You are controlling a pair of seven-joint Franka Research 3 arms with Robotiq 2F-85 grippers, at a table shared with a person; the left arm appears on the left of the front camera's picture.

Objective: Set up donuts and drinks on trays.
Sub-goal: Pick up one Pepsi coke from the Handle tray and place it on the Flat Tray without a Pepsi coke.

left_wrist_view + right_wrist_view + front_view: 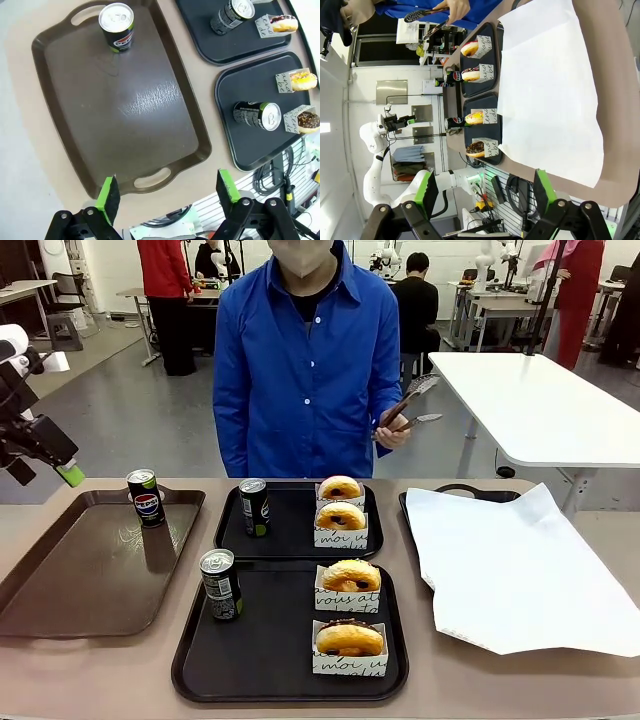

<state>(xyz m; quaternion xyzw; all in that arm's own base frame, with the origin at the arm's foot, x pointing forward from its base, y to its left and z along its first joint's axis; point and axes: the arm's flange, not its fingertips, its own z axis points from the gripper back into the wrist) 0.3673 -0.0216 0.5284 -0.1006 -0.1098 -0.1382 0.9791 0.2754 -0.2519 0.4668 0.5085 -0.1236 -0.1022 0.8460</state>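
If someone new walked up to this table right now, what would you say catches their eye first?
Probably the two black trays in the middle, each already holding a can and two sleeved donuts. Next, the lone Pepsi can standing at the far end of the brown tray on the robot's left. Then the person in blue at the far side, holding tongs, and the big white paper sheet on the right.

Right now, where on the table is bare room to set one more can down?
Most of the brown tray is free, below its single can. On the near black tray, room lies below its can, left of the donuts. The far black tray is crowded.
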